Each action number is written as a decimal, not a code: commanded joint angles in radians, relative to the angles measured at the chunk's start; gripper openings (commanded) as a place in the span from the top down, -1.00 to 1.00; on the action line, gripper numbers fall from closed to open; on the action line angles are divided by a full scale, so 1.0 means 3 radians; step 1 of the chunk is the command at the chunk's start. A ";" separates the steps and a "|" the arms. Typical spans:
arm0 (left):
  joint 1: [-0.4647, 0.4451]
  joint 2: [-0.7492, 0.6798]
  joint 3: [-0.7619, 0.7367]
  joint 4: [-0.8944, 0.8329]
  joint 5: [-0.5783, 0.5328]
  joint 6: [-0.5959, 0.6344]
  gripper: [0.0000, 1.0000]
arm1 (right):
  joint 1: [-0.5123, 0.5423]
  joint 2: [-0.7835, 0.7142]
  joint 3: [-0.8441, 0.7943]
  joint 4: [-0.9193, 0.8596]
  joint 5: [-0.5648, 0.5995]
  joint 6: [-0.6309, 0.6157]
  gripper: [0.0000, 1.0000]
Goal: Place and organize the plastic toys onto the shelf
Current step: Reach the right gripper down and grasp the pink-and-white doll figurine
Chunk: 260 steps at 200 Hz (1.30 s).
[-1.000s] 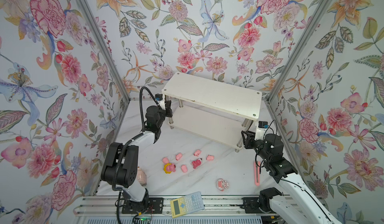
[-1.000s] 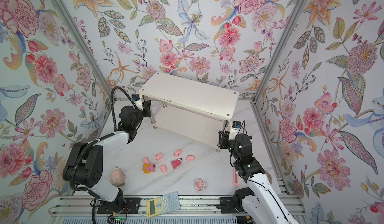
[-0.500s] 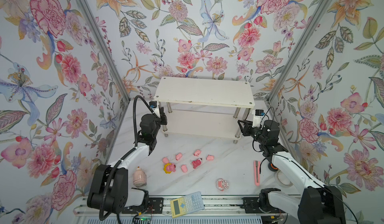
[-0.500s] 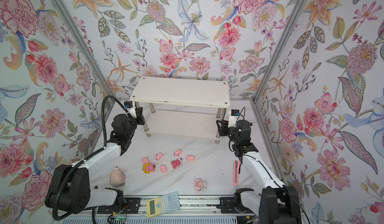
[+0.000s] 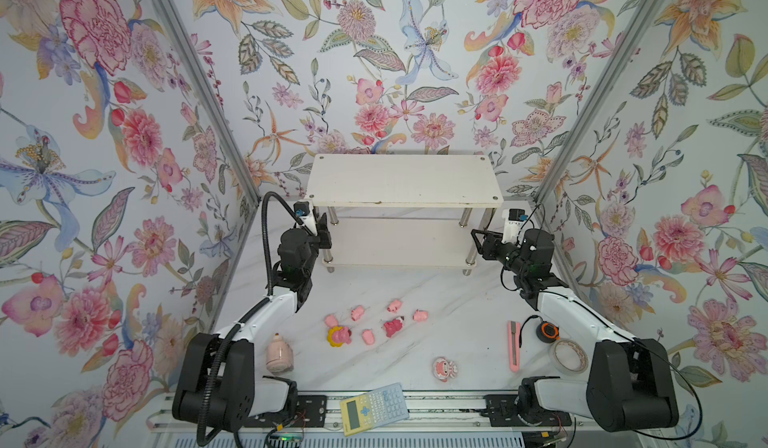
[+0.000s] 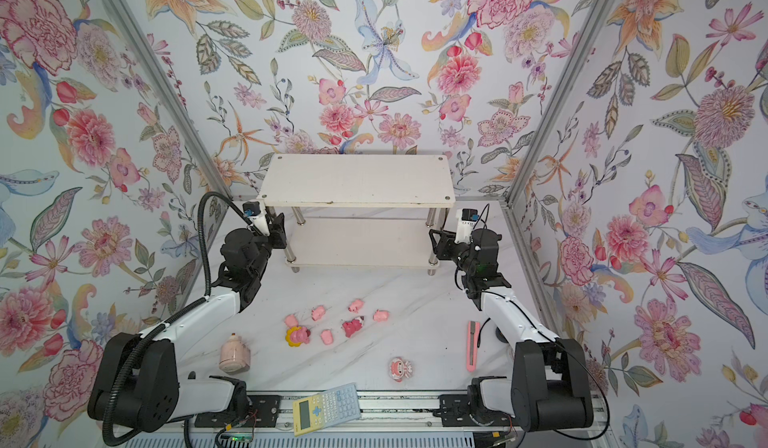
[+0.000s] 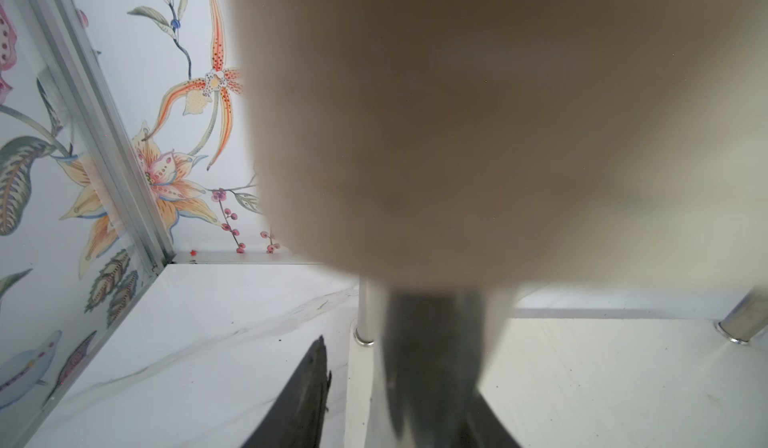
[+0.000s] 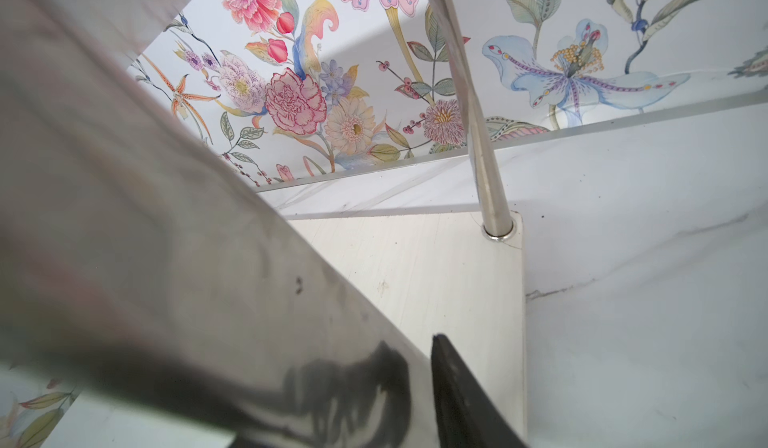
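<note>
Left claw (image 5: pixel 325 234) straddles shelf (image 5: pixel 403 180) left near leg (image 5: pixel 329 259), parted, gap visible. Right claw (image 5: pixel 478 242) beside right near leg (image 5: pixel 469 254), grip unclear. Plastic toys (image 5: pixel 392 327) scattered on table (image 5: pixel 457 308), nearer than shelf.

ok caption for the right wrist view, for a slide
Blurred chrome leg up close, lower tier of the shelf and floral wall behind, one claw finger showing

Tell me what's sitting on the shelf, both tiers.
Nothing that shows. The shelf has a bare top board, and its lower tier is bare too. Covered: small patches at the lower tier's ends, behind the left gripper and the right gripper.
</note>
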 commanded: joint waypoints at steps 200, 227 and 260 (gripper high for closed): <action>-0.0131 -0.0958 -0.0822 -0.0166 0.0091 -0.0256 -0.22 | 0.4131 0.0077 0.0435 -0.3822 0.1954 0.0644 -0.89; -0.0138 -0.0923 -0.0850 -0.0121 0.0111 -0.0287 -0.22 | 0.4122 0.0047 0.0374 -0.3984 0.1876 0.0799 -0.85; -0.0138 -0.0831 -0.0851 -0.0068 0.0149 -0.0327 -0.22 | 0.3951 0.0134 0.0296 -0.4064 0.1856 0.0861 -0.84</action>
